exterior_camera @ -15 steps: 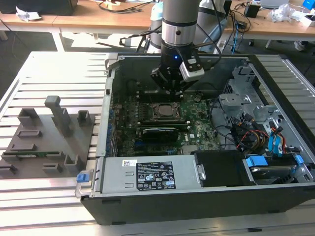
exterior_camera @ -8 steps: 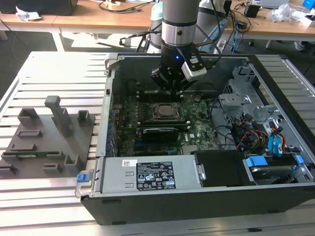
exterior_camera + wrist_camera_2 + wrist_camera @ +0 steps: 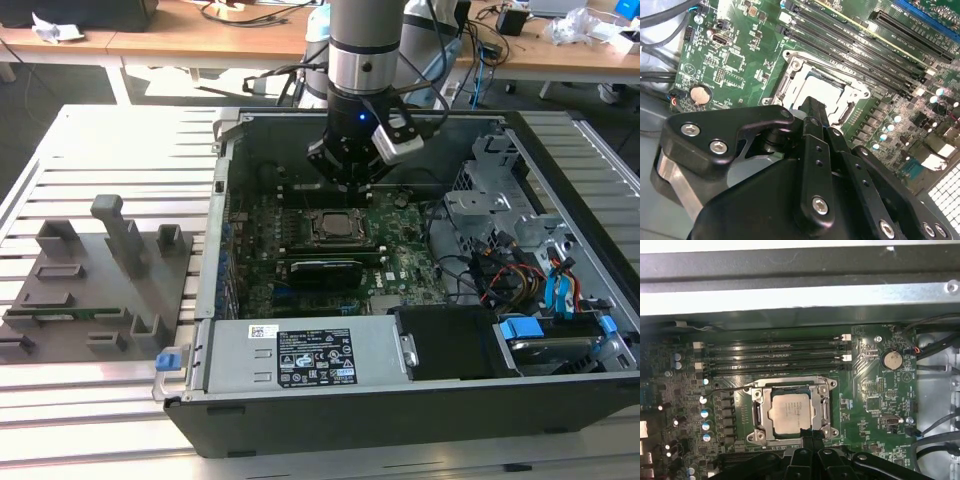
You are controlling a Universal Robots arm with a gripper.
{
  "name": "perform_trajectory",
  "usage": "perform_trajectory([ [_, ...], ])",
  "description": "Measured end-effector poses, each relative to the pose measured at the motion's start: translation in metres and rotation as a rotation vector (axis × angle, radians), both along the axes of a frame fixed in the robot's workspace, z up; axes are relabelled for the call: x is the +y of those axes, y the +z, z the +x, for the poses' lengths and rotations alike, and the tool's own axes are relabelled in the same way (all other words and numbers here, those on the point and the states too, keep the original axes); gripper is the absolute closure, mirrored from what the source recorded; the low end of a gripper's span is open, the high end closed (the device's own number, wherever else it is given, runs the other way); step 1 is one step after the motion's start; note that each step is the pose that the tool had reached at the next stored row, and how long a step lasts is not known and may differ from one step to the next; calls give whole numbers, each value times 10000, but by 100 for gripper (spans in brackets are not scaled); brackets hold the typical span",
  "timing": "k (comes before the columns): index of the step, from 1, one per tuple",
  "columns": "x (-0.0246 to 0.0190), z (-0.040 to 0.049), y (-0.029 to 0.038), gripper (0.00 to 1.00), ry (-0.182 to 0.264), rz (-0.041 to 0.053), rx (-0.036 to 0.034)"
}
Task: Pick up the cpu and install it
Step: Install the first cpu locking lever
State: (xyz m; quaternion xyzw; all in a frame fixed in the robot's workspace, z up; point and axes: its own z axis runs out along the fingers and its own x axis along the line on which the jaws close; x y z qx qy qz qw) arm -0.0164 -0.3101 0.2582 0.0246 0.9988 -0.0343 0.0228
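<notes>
The cpu [image 3: 792, 412], a flat square chip with a pale metal top, lies inside the socket frame [image 3: 756, 410] on the green motherboard. It also shows in the exterior view as the cpu [image 3: 330, 225] and in the second wrist view as the cpu [image 3: 822, 90]. My gripper [image 3: 808, 436] hangs above the socket's edge, its black fingers [image 3: 812, 107] pressed together with nothing between them. In the exterior view the gripper [image 3: 350, 183] sits just beyond the socket, inside the open computer case. The finger tips hide one edge of the socket frame.
The open computer case [image 3: 300, 420] lies on a slatted metal table. Memory slots [image 3: 775, 352] run beside the socket, and a long black card [image 3: 322, 270] lies on its other side. Drive cages and cables [image 3: 520, 250] occupy the exterior view's right. A grey fixture [image 3: 100, 270] stands at its left.
</notes>
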Motion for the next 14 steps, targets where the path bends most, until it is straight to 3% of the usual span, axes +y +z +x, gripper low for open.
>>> perform_trajectory([
  [9,0,0,0,89,568,0,0],
  [12,0,1,0,89,1028,2,0],
  [14,0,1,-1,89,1140,14,34],
])
